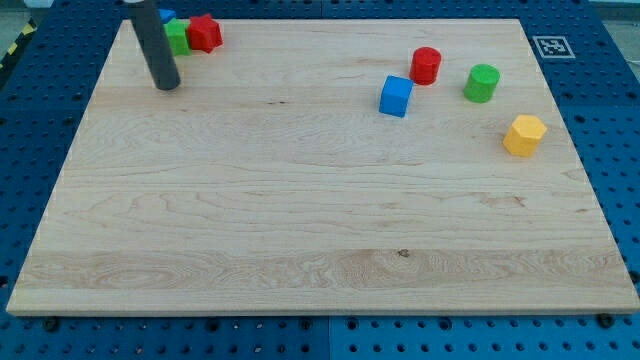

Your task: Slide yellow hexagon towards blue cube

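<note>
The yellow hexagon (524, 135) lies near the board's right edge. The blue cube (396, 96) sits to its upper left, toward the view's top middle-right. My tip (167, 84) rests on the board at the view's top left, far from both blocks, with the dark rod rising above it.
A red cylinder (426, 65) stands just right of and above the blue cube. A green cylinder (481, 83) stands above the yellow hexagon. At the top left, a red block (205, 33), a green block (178, 38) and a blue block (166, 16) cluster beside the rod.
</note>
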Robot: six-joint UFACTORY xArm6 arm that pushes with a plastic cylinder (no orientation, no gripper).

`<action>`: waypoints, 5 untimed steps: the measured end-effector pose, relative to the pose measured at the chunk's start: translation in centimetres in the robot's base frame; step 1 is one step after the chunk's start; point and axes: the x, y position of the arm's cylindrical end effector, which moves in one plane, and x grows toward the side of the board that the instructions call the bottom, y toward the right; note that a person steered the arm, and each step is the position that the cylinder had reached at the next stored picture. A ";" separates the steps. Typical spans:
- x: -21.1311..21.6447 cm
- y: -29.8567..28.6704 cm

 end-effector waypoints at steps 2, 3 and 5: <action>-1.3 -1.8; -2.6 -1.5; 2.8 4.3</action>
